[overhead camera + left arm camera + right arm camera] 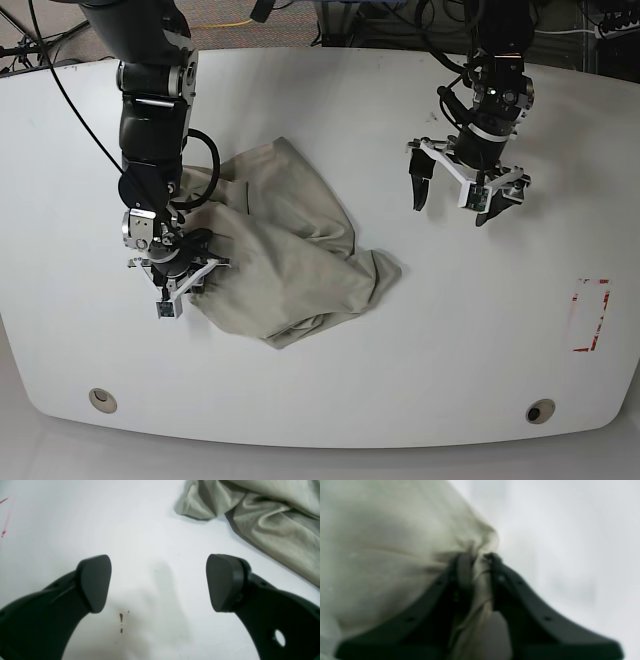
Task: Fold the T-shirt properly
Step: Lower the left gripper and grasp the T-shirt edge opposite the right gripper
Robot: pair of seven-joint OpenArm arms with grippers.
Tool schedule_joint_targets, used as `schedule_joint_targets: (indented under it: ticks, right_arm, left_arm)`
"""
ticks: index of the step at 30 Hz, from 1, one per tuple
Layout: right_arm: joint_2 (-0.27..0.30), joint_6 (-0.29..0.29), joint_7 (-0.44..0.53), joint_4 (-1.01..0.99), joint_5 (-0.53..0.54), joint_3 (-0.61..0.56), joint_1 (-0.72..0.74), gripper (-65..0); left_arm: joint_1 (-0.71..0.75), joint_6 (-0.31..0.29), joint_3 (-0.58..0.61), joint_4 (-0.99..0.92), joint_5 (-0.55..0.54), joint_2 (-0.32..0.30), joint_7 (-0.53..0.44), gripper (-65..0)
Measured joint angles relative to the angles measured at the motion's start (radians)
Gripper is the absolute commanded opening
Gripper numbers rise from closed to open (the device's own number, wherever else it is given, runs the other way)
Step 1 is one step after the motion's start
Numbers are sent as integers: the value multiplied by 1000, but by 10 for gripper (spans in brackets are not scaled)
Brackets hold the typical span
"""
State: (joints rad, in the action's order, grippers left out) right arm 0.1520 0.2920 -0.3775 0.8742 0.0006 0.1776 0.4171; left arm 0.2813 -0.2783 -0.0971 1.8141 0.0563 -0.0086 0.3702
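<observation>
Soft, matt, wrinkly khaki cloth on the T-shirt (290, 250), smooth matt white on the table (330, 90), matt black plastic on the left gripper (158, 582) fingers and the same dark matt plastic on the right gripper (478, 557).

The light is bright and even. The white table (330, 390) shines a little. The right wrist view is very blurry. The left wrist view shows soft gray shadows.
</observation>
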Motion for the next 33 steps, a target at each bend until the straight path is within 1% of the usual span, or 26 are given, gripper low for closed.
schedule_joint_targets:
  ticks: [4, 7, 11, 16, 21, 22, 23, 25, 27, 29, 33]
  right_arm:
    - [-6, 26, -5, 3, 1, -1, 0, -650]
    - [-8, 27, -22, 20, 1, -1, -1, -650]
    - [-9, 28, -79, 81, -6, -3, -18, -650]
    - [-11, 31, -151, 182, -9, -4, -42, -650]
    - [-10, 31, -170, 265, -9, -5, -42, -650]
    - [-11, 31, -177, 283, -7, -5, -46, -650]
    - [-11, 31, -187, 300, -8, -5, -51, -650]
    - [-11, 32, -202, 329, -3, -6, -65, -650]
    - [-11, 31, -213, 348, -4, -6, -74, -650]
    - [-11, 32, -222, 373, -4, -5, -86, -650]
    - [-11, 31, -221, 417, -3, -6, -103, -650]
  left_arm:
    - [-68, -2, 1, -1, -1, 0, 138, -83]
    - [-137, 0, 1, -3, -3, 3, 229, -83]
    - [-215, 0, 6, -18, -6, 10, 267, -83]
    - [-300, 0, 6, -132, -7, 33, 273, -82]
    - [-381, -3, 7, -284, -7, 33, 280, -82]
    - [-394, -11, 11, -308, -7, 33, 280, -82]
    - [-405, -30, 18, -332, -5, 32, 276, -82]
    - [-429, -90, 23, -378, -5, 31, 272, -83]
    - [-449, -128, 28, -417, -4, 39, 272, -85]
    - [-467, -138, 27, -455, -4, 56, 249, -85]
    - [-492, -138, 37, -521, -5, 70, 162, -85]
